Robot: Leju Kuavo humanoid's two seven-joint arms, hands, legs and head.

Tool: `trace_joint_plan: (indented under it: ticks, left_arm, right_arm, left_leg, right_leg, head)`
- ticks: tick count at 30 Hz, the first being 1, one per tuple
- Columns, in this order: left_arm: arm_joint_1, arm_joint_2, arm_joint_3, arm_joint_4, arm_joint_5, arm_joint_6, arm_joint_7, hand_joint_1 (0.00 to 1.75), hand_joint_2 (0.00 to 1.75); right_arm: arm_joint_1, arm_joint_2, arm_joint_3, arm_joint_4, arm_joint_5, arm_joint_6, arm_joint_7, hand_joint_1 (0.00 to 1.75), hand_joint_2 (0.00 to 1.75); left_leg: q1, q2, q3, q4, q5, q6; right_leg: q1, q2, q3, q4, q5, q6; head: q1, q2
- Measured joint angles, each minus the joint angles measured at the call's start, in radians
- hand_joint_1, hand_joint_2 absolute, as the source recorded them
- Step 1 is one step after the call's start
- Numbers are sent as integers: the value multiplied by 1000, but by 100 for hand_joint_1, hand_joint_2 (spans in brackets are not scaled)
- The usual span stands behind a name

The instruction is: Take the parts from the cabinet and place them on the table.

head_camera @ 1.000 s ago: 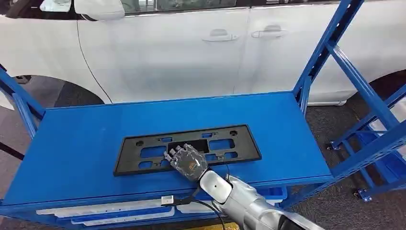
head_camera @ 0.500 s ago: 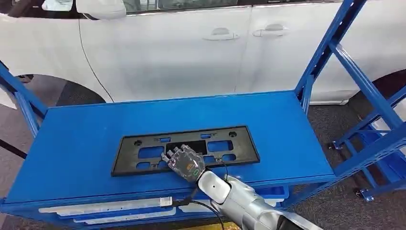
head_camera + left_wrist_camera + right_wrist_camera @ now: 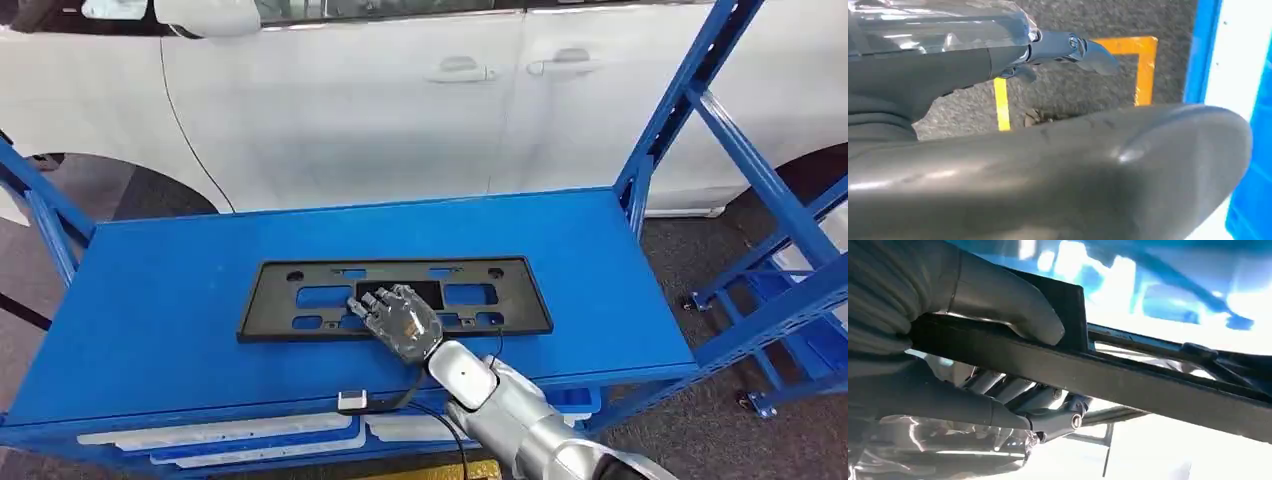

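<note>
A black plastic plate frame (image 3: 470,295) with several cut-outs is held just above the middle of the blue cabinet shelf (image 3: 150,310). My right hand (image 3: 400,322) reaches in from the near edge and grips the middle of the frame's front rail. In the right wrist view the thumb (image 3: 1013,305) presses one side of the black rail (image 3: 1158,387) and the darker fingers (image 3: 1048,415) curl around the other side. My left hand (image 3: 998,50) hangs over the grey floor, fingers extended, holding nothing.
A white car (image 3: 350,110) stands close behind the shelf. Blue rack uprights and braces (image 3: 700,110) rise at the right, another post at the left (image 3: 40,210). White parts (image 3: 220,435) lie on the lower level. My right wrist camera shows at the shelf's front lip.
The frame has swung from a slight tilt to square with the shelf. My right hand has risen a little with it.
</note>
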Motion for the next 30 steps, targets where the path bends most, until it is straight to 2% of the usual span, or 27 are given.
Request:
trace_joint_plan:
  ticks: [1,2,3,4,5,6,7,8,9,10,11,12,13,14,15,17,18,19,20,22,23,24,25,27,28,29,30]
  left_arm:
    - [3,0,0,0,1,2,-1,0,0]
    - [3,0,0,0,2,2,-2,0,0]
    - [2,0,0,0,2,1,-5,0,0]
    - [0,0,0,0,2,0,-7,0,0]
    - [0,3,2,0,3,-1,-10,0,0]
    - [0,5,3,0,3,-4,-11,0,0]
    - [2,7,5,0,3,-7,-11,0,0]
    - [4,9,6,0,3,-10,-11,0,0]
    - [5,11,8,0,3,-12,-7,0,0]
    - [4,13,11,0,3,-13,-2,0,0]
    - [2,13,13,0,3,-13,1,0,0]
    - [2,13,17,0,3,-13,4,0,0]
    - [2,10,24,0,3,-13,7,0,0]
    - [3,12,30,0,3,-13,8,0,0]
    - [6,13,35,0,3,-13,9,0,0]
    - [7,13,43,0,3,-10,8,0,0]
    - [7,14,47,0,3,-9,7,0,0]
    - [7,16,55,0,3,-6,4,0,0]
    - [6,15,56,0,3,-6,1,0,0]
    - [6,16,59,0,3,-3,-3,0,0]
    - [7,16,61,1,3,-1,-5,0,0]
    - [7,16,63,1,3,0,-6,0,0]
    - [7,16,66,1,3,1,-8,0,0]
    - [6,18,76,1,3,3,-9,0,0]
    - [4,21,81,1,3,3,-9,0,0]
    - [2,21,84,1,3,3,-9,0,0]
    - [2,21,86,1,3,3,-10,0,0]
  right_arm:
    - [14,0,-33,-34,-50,0,-77,175,175]
    - [23,0,-72,-68,-117,0,-171,175,175]
    - [29,0,-112,-104,-205,-1,-257,175,175]
    - [29,0,-144,-132,-285,2,-315,175,175]
    - [30,-3,-175,-179,-438,28,-390,175,175]
    - [32,-13,-187,-225,-560,61,-440,175,175]
    - [38,-27,-192,-291,-730,113,-496,175,175]
    - [40,-42,-194,-363,-858,169,-521,175,175]
    - [45,-55,-196,-435,-957,229,-530,175,175]
    - [55,-67,-201,-512,-1053,299,-542,175,175]
    - [65,-76,-206,-566,-1125,345,-556,175,175]
    - [78,-85,-207,-637,-1196,393,-573,175,175]
    - [91,-96,-209,-711,-1286,452,-591,175,175]
    - [99,-104,-210,-776,-1356,495,-597,175,175]
    - [102,-113,-218,-864,-1439,541,-594,175,175]
    - [111,-126,-223,-973,-1512,603,-588,175,175]
    - [122,-128,-225,-1003,-1537,625,-587,175,175]
    - [134,-132,-225,-1054,-1559,658,-584,175,175]
    - [144,-133,-225,-1095,-1581,687,-589,175,175]
    - [171,-138,-225,-1147,-1606,725,-598,175,175]
    - [186,-140,-225,-1171,-1618,745,-602,175,175]
    - [199,-141,-225,-1185,-1628,759,-601,175,175]
    - [207,-141,-225,-1201,-1651,788,-589,175,175]
    - [222,-141,-225,-1218,-1689,833,-565,175,175]
    - [228,-141,-224,-1228,-1703,856,-555,175,175]
    - [234,-141,-223,-1236,-1712,869,-549,175,175]
    - [238,-140,-221,-1241,-1713,874,-547,175,175]
  left_leg:
    - [-2,0,-1,2,-1,6]
    - [4,0,-1,-2,3,15]
    - [6,2,0,-5,7,22]
    - [5,2,-1,-5,7,30]
    - [4,2,-2,-5,8,35]
    - [2,2,-2,-5,7,37]
    - [0,2,-3,-5,8,37]
    - [-2,3,-2,-5,7,38]
    - [-5,2,-1,-5,7,38]
    - [-8,2,0,-4,7,38]
    - [-11,1,1,-4,7,38]
    - [-14,0,1,-4,7,38]
    - [-18,-1,-4,-2,6,37]
    - [-21,-2,-9,0,6,33]
    - [-18,-2,-13,1,6,28]
    - [-17,-1,-10,-5,7,19]
    - [-24,-1,-7,-5,2,12]
    - [-20,0,-14,18,-18,7]
    - [-16,0,-39,75,-55,3]
    - [-8,0,-117,240,-128,-7]
    - [-7,0,-149,304,-145,-11]
    - [-5,0,-159,318,-135,-13]
    - [-4,0,-146,286,-107,-14]
    - [-2,1,-60,103,-7,-12]
    - [-2,2,-20,16,20,-8]
    - [-9,2,-10,0,3,0]
    - [-10,-1,-11,0,7,8]
  right_leg:
    - [0,0,1,-3,2,6]
    - [0,0,1,-2,0,13]
    - [-4,0,-2,9,-10,19]
    - [-4,-1,-19,50,-41,21]
    - [-3,-1,-60,139,-90,22]
    - [-3,-1,-99,220,-126,24]
    - [-3,-1,-137,299,-153,24]
    - [-3,-1,-157,335,-155,22]
    - [-2,-1,-151,317,-133,18]
    - [0,-1,-122,254,-93,12]
    - [3,-1,-77,163,-48,3]
    - [6,-1,-27,63,-7,-10]
    - [12,-3,-5,10,-10,-20]
    - [11,-10,-9,6,-3,-13]
    - [13,-9,-14,8,-3,-12]
    - [14,-8,-13,4,-2,-17]
    - [3,-10,-5,-7,2,-21]
    - [0,-11,1,-15,3,-24]
    - [-2,-13,3,-15,3,-28]
    - [1,-13,3,-14,1,-31]
    - [1,-13,2,-13,0,-32]
    - [1,-13,3,-11,-1,-31]
    - [1,-12,4,-10,-3,-30]
    - [0,-9,10,-5,-9,-26]
    - [0,-9,12,-3,-13,-21]
    - [7,-9,9,-1,-14,-16]
    - [6,-8,5,1,-13,-11]
  head:
    - [0,0]
    - [0,0]
    - [0,0]
    - [0,0]
    - [0,0]
    - [0,0]
    - [0,0]
    - [0,0]
    - [0,0]
    - [0,0]
    - [0,0]
    - [0,0]
    - [0,0]
    - [0,0]
    - [0,0]
    - [0,0]
    - [0,0]
    - [0,0]
    - [0,0]
    - [0,0]
    - [0,0]
    - [0,0]
    - [0,0]
    - [0,0]
    - [0,0]
    - [0,0]
    - [0,0]
